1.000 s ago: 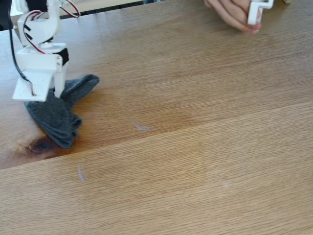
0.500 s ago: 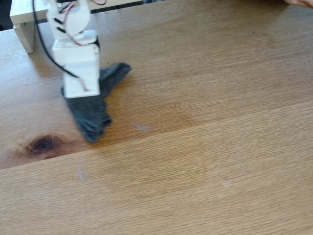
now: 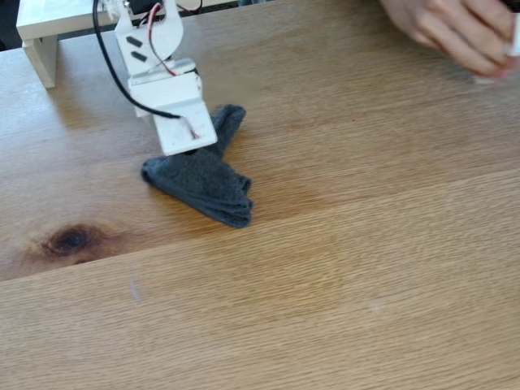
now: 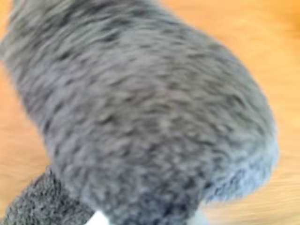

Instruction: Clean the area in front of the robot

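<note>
Under the pincer [image 3: 191, 150], grey cloth [image 3: 207, 187].

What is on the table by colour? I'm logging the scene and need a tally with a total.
Grey: 1, the cloth under the robot, also in the wrist view.
White: 2, the robot and the raised shelf.
Skin-toned: 1, a person's hand.
Total: 4, on the wooden table.

The robot [image 3: 158, 73] was built of slim white plastic with dark slots. A black cable and red and white wires were strung along it.
</note>
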